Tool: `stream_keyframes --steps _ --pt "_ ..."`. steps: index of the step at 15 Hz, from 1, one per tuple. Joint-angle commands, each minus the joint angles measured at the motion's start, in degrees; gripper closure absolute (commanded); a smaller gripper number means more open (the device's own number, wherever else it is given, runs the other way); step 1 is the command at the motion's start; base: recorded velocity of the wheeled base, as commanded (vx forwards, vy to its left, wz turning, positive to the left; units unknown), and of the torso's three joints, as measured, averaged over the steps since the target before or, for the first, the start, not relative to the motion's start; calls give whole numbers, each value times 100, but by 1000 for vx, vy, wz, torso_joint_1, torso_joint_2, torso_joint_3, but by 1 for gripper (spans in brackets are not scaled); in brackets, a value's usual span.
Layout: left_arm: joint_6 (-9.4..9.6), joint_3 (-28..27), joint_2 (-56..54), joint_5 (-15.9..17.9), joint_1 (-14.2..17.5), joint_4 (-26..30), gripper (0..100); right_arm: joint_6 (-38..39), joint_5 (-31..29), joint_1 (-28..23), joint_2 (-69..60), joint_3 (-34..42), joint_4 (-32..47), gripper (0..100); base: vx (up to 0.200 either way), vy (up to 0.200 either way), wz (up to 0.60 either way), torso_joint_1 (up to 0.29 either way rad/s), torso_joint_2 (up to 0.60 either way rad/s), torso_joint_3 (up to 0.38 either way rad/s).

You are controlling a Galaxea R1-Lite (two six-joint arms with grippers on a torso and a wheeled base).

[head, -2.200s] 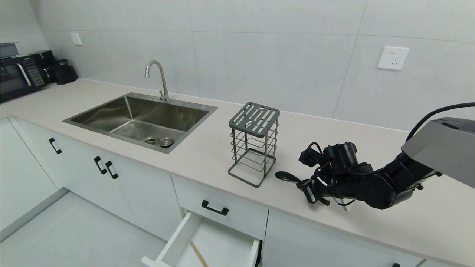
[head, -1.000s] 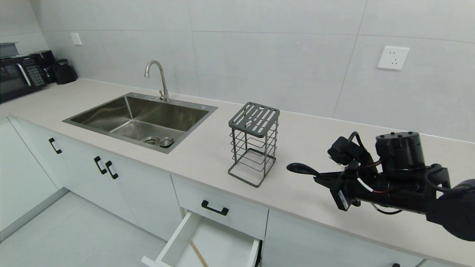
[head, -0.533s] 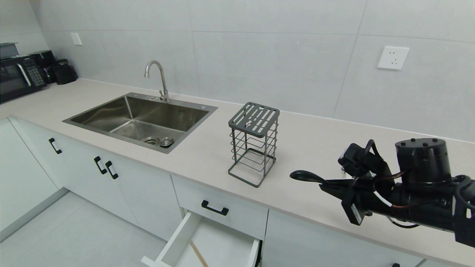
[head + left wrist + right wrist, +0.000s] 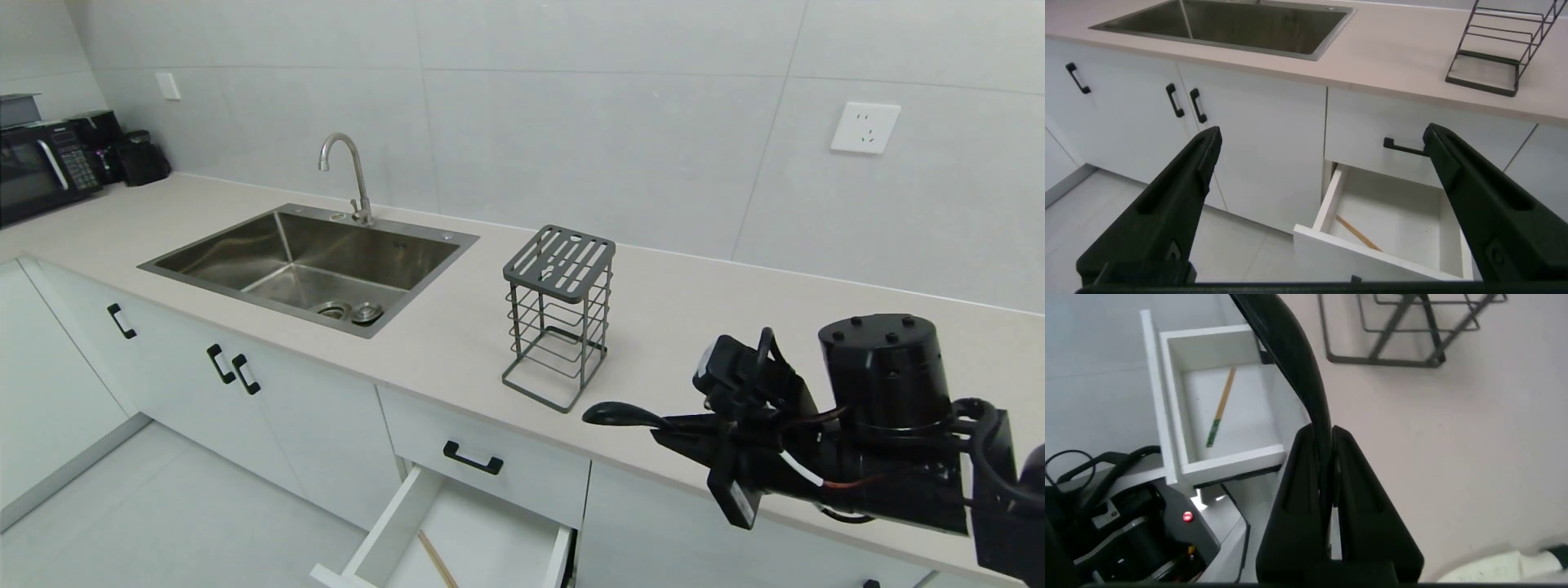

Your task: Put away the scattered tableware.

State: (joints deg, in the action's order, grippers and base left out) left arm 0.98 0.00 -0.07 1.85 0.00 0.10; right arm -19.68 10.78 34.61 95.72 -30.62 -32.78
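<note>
Right arm has swung left and toward the counter's front edge over the last half second. The spoon was over the counter to the right of the rack; its bowl now hangs out past the edge.

Head view:
- right gripper [image 4: 671, 428] is clamped on the handle of the black spoon [image 4: 618, 416], held roughly level in the air, well clear of the counter [image 4: 457, 327].
- open drawer [image 4: 390, 523] sits below and left of the spoon, with one chopstick [image 4: 438, 560] lying on its floor.
- wire rack [image 4: 558, 318] stands upright on the counter, between the sink [image 4: 304, 263] and the arm.

Left wrist view:
- left gripper [image 4: 1323, 135] is spread wide with nothing between its fingers, low in front of the cabinets and facing the drawer [image 4: 1315, 219].
- the chopstick [image 4: 1356, 234] lies aslant on the drawer floor.

Right wrist view:
- the fingers [image 4: 1360, 498] are closed tight on the spoon [image 4: 1290, 359].
- beyond the spoon's bowl lies the drawer [image 4: 1159, 416] with the chopstick [image 4: 1220, 407] inside.

Progress, my judgement: one piece is stowed and the spoon is picked up and partway there. It still has to be carried over the drawer and let go.
</note>
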Motion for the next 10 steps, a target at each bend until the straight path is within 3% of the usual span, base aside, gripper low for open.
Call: stream_keyframes --steps 1,10 --pt "-1 0 7 -1 0 -1 0 52 3 187 201 -181 -53 100 0 0 0 0 0 0" --pt "-1 0 7 -1 0 -1 0 816 -225 1399 1599 -1570 -211 100 0 0 0 0 0 0"
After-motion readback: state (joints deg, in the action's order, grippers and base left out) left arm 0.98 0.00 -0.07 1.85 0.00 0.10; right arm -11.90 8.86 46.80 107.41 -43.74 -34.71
